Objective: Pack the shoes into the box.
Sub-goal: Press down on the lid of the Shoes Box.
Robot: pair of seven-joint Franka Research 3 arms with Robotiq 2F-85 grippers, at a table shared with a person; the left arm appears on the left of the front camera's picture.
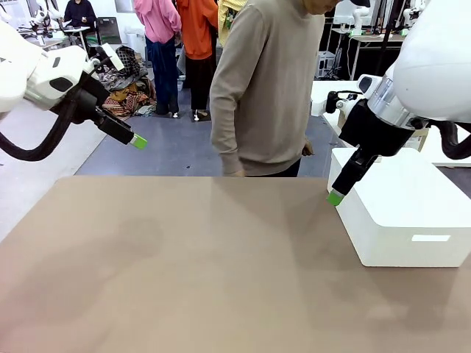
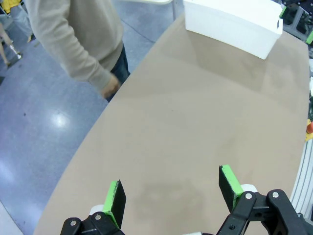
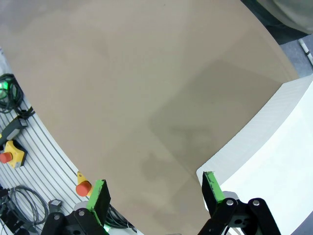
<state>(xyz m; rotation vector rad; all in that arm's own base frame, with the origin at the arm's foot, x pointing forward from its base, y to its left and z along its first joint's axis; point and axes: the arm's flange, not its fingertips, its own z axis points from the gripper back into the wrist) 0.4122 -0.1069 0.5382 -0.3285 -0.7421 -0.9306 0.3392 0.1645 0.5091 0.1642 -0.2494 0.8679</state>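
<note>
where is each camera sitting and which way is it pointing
Front view: fixed between the arms, facing across the table at the person; left tool and right tool hang above it.
Left wrist view: looks down along the open left tool at the table, person and white box.
Right wrist view: looks down along the open right tool at the table edge and white box.
All three share the table and white box.

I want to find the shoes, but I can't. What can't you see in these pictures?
- Inside of the white box: front view shows its open top, but white glare washes out the inside, so its contents are hidden.
- Its far end: partly covered by the right gripper in the front view.
- The person's hand: blurred in the left wrist view; whether it holds anything is unclear.
</note>
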